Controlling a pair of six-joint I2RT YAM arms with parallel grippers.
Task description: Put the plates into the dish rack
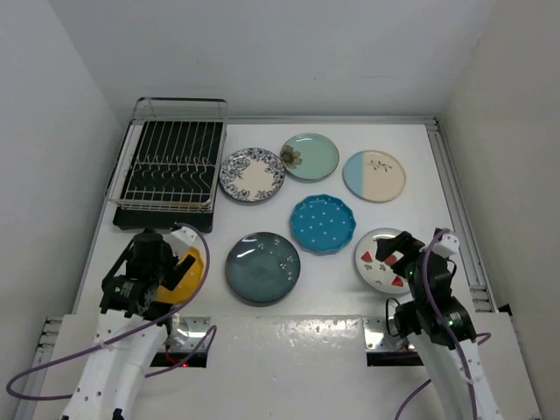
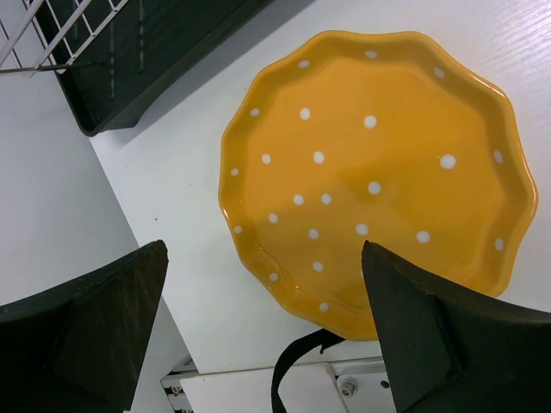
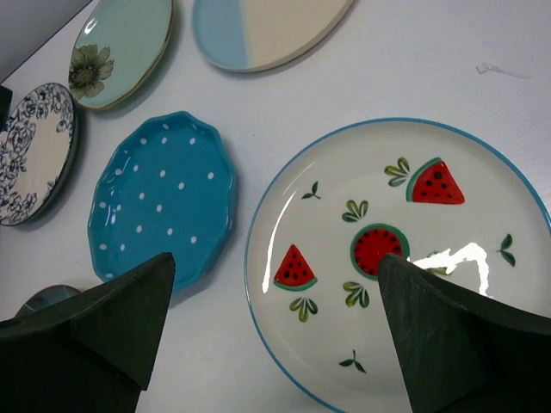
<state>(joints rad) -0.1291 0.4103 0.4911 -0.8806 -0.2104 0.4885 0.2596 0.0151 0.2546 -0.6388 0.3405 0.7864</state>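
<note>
The dish rack (image 1: 171, 166) stands at the far left, silver wire over a black tray; its corner shows in the left wrist view (image 2: 112, 60). My left gripper (image 1: 157, 262) is open above the yellow dotted plate (image 1: 191, 273), which fills the left wrist view (image 2: 379, 172). My right gripper (image 1: 401, 254) is open over the watermelon plate (image 1: 378, 264), also in the right wrist view (image 3: 405, 258). On the table lie the dark teal plate (image 1: 262, 267), dotted blue plate (image 1: 323, 223), blue-floral plate (image 1: 252, 174), mint green plate (image 1: 310, 156) and blue-and-cream plate (image 1: 374, 175).
White walls close in on the left, far and right sides. A metal rail (image 1: 459, 219) runs along the table's right edge. A purple cable (image 1: 201, 262) loops off my left arm. A black strap (image 2: 297, 370) hangs under the yellow plate's near rim.
</note>
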